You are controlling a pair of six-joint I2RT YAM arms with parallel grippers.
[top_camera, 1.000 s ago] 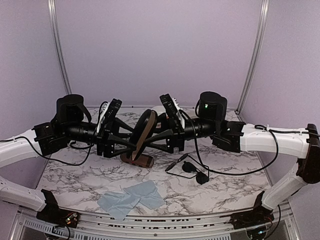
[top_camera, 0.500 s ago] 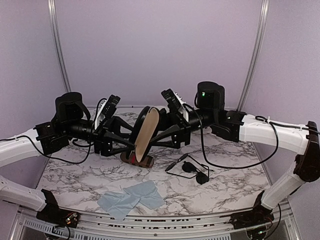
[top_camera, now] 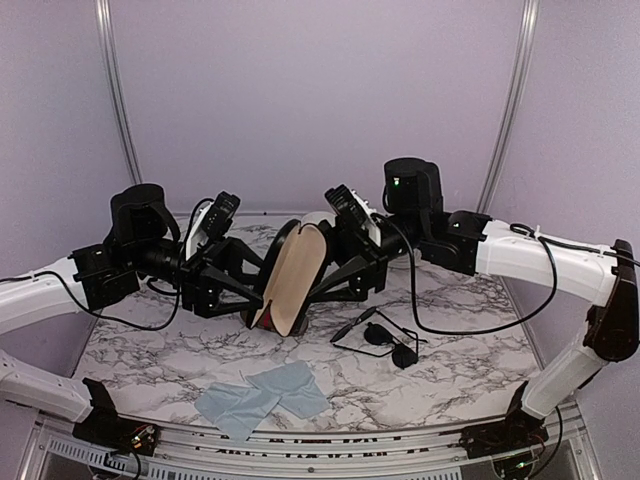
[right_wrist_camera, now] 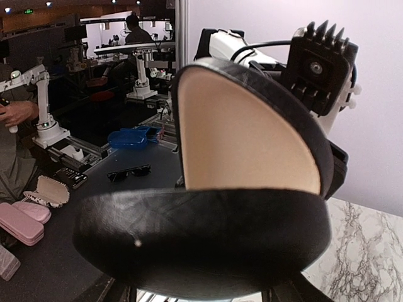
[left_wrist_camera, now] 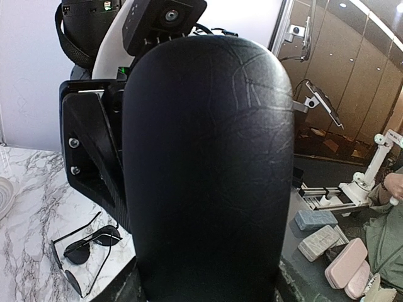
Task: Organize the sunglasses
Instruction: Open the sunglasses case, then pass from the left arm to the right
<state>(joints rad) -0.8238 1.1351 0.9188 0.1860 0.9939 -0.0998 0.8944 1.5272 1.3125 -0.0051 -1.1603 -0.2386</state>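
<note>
The glossy black case (top_camera: 292, 275) is held up over the middle of the table, hinged open, with its tan lining facing the top camera. My left gripper (top_camera: 252, 283) is shut on one half; its black shell (left_wrist_camera: 208, 170) fills the left wrist view. My right gripper (top_camera: 335, 282) is shut on the other half (right_wrist_camera: 201, 239), with the tan lining (right_wrist_camera: 242, 135) behind it. The fingers of both are hidden by the case in the wrist views. The sunglasses (top_camera: 384, 335) lie unfolded on the marble to the right of the case and also show in the left wrist view (left_wrist_camera: 85, 245).
A brown plaid case with a red stripe (top_camera: 264, 319) lies under the held case, mostly hidden. A light blue cloth (top_camera: 262, 394) lies near the front edge. A white dish (left_wrist_camera: 4, 196) is at the back. Purple walls enclose the table.
The black case has swung further open between the two grippers, so its tan lining now faces the camera. The right gripper has turned a little. The sunglasses and the cloth have not moved.
</note>
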